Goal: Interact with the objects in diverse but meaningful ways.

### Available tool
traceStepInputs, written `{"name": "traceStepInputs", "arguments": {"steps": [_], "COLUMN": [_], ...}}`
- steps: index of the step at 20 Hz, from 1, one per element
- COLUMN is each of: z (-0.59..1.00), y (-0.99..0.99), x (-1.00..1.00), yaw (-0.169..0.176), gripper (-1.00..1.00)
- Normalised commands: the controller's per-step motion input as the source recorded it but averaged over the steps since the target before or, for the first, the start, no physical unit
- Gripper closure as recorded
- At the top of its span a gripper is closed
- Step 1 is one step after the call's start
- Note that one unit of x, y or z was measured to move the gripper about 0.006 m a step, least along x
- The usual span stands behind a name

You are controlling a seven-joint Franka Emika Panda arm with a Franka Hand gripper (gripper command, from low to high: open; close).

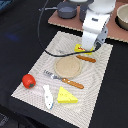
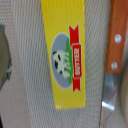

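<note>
The arm (image 1: 95,27) is hanging low over the block (image 1: 81,48) at the mat's (image 1: 35,65) far edge, hiding most of it and the jaws, so I cannot tell their opening. The wrist view is showing the block (image 2: 67,55) lying flat beside a knife (image 2: 116,45). The mat is lying on a dark tabletop (image 1: 20,30), carrying a tomato (image 1: 28,80), fish (image 1: 48,96) and cheese (image 1: 67,95).

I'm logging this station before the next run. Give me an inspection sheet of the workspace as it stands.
Surface: striped placemat on a dark table.
Job's things: tomato, white fish, cheese wedge, butter block under the arm, grey pot on a board.
Clutter: round wooden disc, two wooden-handled utensils, a bowl.
Grippers: gripper over the butter block; jaws hidden.
Cables: black cable looping across the mat.
Surroundings: clutter beyond the near left table edge.
</note>
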Motion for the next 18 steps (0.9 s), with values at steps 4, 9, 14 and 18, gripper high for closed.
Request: {"name": "traceStepInputs", "arguments": {"steps": [4,9,14,18], "z": [-0.19,-0.06,-0.02,-0.08], "y": [0.08,0.03,0.0,0.0], "x": [-0.02,-0.01,0.0,0.0], "yaw": [0.0,0.0,0.0,0.0], "gripper": [-1.0,-1.0,1.0,1.0]}}
